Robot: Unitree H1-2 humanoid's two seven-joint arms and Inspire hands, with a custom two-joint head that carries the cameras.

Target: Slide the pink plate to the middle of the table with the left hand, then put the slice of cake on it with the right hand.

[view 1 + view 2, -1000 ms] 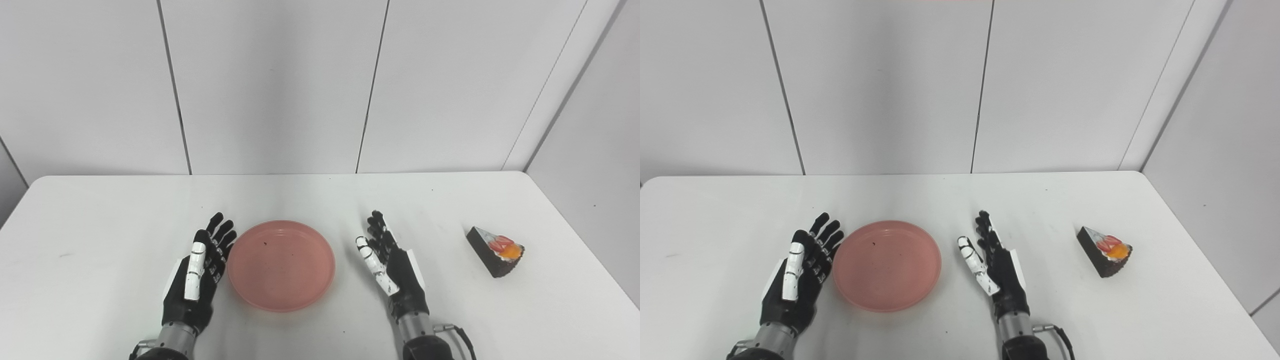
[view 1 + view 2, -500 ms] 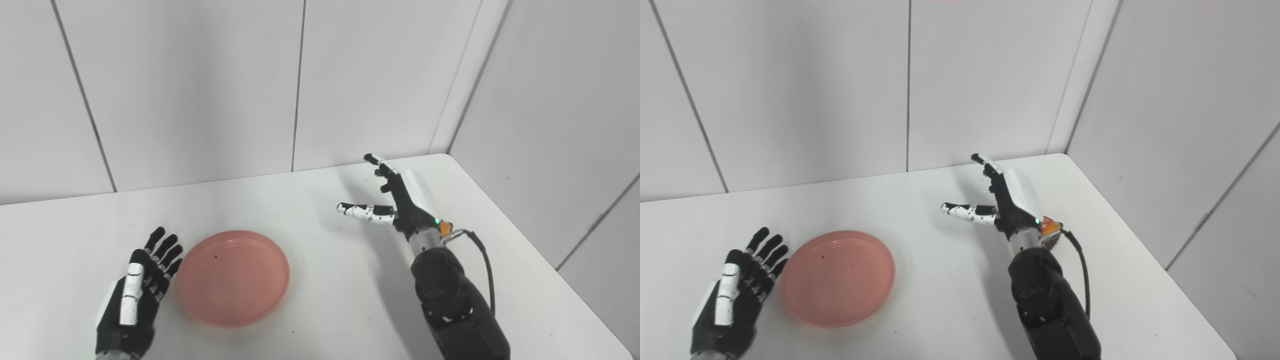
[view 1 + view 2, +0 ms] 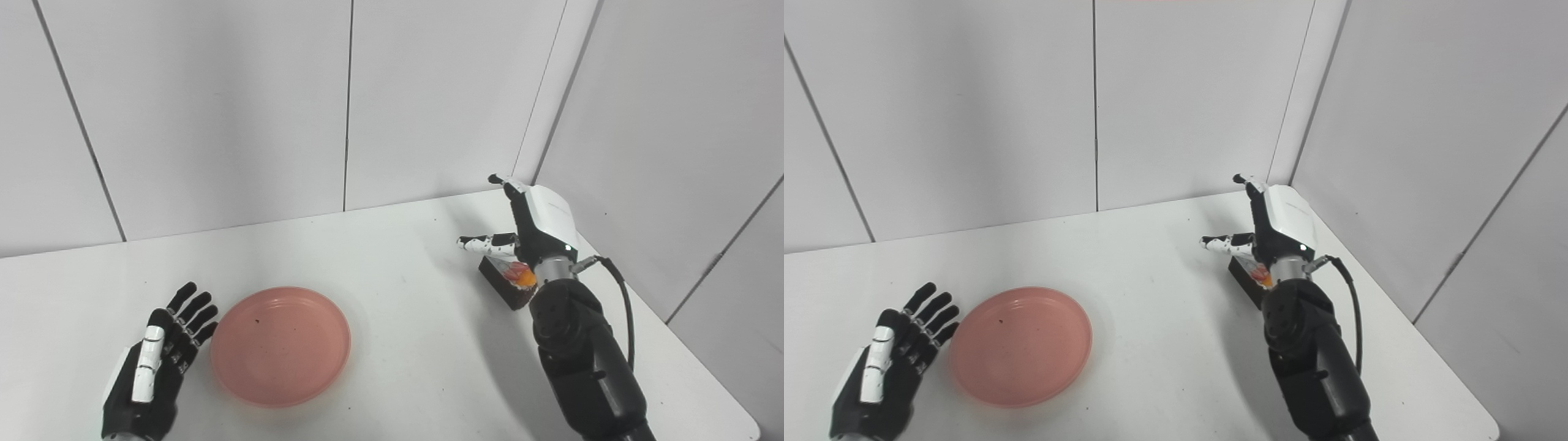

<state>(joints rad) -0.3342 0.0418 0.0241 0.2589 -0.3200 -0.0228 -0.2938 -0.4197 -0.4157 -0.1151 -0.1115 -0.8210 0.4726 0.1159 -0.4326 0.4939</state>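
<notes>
1. White wall panels back the white table (image 3: 398, 294).
2. On the table the pink plate (image 3: 280, 345) lies empty, left of centre.
3. Just beside its left rim rests the left hand (image 3: 153, 373), fingers spread, holding nothing.
4. Near the right edge the right hand (image 3: 530, 229) hovers above the slice of cake (image 3: 509, 282), fingers spread, thumb out.

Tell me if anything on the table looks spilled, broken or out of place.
Nothing looks spilled or broken. The pink plate lies flat and has only a tiny dark speck on it. The slice of cake sits intact near the table's right edge, under the open right hand. The left hand rests open beside the plate.
</notes>
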